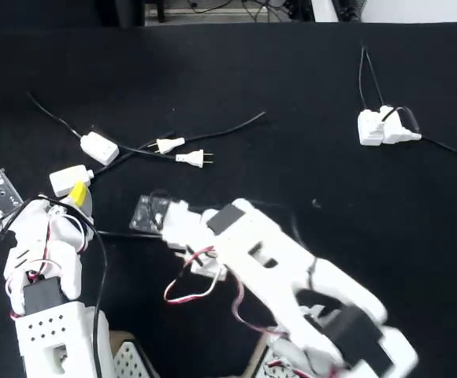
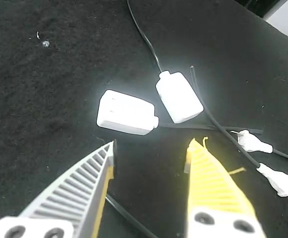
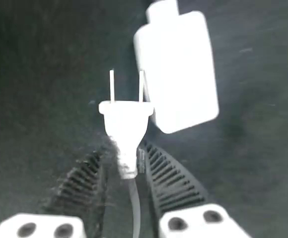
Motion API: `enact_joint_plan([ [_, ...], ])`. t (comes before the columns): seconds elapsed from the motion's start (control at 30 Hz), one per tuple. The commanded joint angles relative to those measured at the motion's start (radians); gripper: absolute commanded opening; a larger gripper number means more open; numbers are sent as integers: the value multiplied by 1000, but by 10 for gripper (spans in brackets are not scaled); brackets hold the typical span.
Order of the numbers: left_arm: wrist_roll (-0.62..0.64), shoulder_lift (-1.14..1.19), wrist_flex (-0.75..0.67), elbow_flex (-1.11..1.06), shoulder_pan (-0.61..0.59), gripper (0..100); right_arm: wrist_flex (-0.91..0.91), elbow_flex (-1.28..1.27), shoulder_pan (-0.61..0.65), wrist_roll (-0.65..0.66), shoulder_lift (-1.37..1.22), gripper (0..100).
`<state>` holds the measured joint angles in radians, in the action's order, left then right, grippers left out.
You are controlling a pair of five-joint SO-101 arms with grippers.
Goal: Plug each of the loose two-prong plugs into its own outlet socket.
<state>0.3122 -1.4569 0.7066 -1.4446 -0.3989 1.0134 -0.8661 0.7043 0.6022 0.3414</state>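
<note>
Matt black cloth, glossy plastic plug

Before my left pincer: two white plastic socket blocks, side by side
In my right pincer: white two-prong plug

No legible text, label, brand, number or sign is found on any white socket, on any plug, or on the black desk.
</note>
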Motion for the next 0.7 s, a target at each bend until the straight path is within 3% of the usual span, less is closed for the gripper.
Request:
enact_joint_plan([
  [0.0,-2,-12,-6,58,30,234,14,7,-11,-23,266,11],
  [0.17,-74,-12,-5,58,154,234,-87,-94,-3,-101,504,11],
  [0.4,-141,-14,117,153,354,234,-388,-260,31,-155,516,11],
  [0.67,-196,-14,135,180,519,234,-410,-289,31,-155,515,11],
])
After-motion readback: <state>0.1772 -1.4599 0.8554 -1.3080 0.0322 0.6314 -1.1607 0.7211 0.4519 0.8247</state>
